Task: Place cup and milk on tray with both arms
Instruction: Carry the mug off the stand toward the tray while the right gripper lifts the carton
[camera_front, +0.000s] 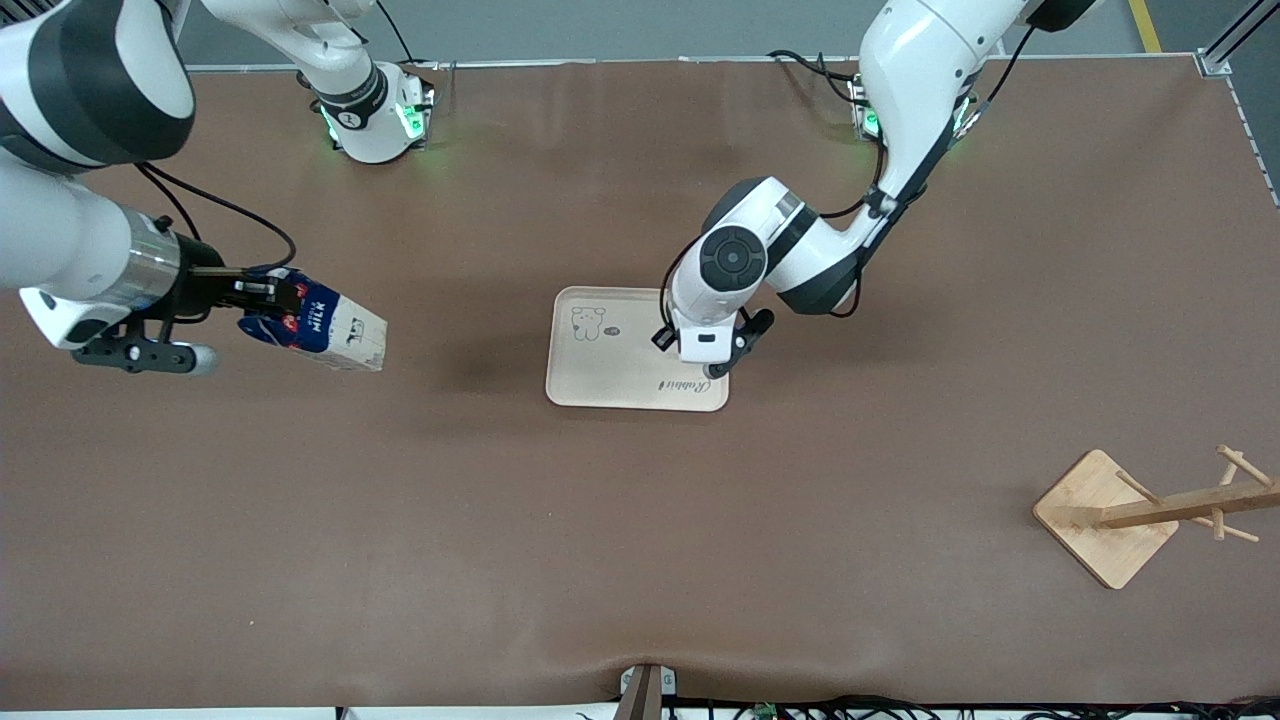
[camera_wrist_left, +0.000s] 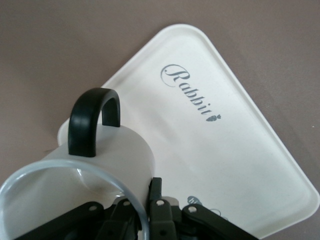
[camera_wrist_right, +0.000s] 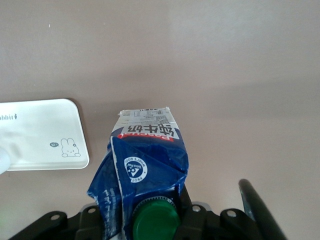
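Note:
The cream tray (camera_front: 610, 370) lies mid-table. My left gripper (camera_front: 705, 352) hangs over the tray's end toward the left arm's side, and the wrist hides the cup in the front view. In the left wrist view the gripper (camera_wrist_left: 147, 192) is shut on the wall of the white cup (camera_wrist_left: 100, 160), whose black handle (camera_wrist_left: 93, 120) points up, above the tray (camera_wrist_left: 210, 150). I cannot tell whether the cup touches the tray. My right gripper (camera_front: 268, 295) is shut on the top of the blue milk (camera_front: 322, 328), tilted in the air over the right arm's end of the table. The right wrist view shows this gripper (camera_wrist_right: 147, 205), the milk (camera_wrist_right: 147, 160) with its green cap (camera_wrist_right: 155, 222) between the fingers, and the tray (camera_wrist_right: 40, 135).
A wooden rack (camera_front: 1110, 515) with pegs stands on its square base, nearer the front camera at the left arm's end of the table. Brown tabletop (camera_front: 480, 520) stretches between the milk and the tray.

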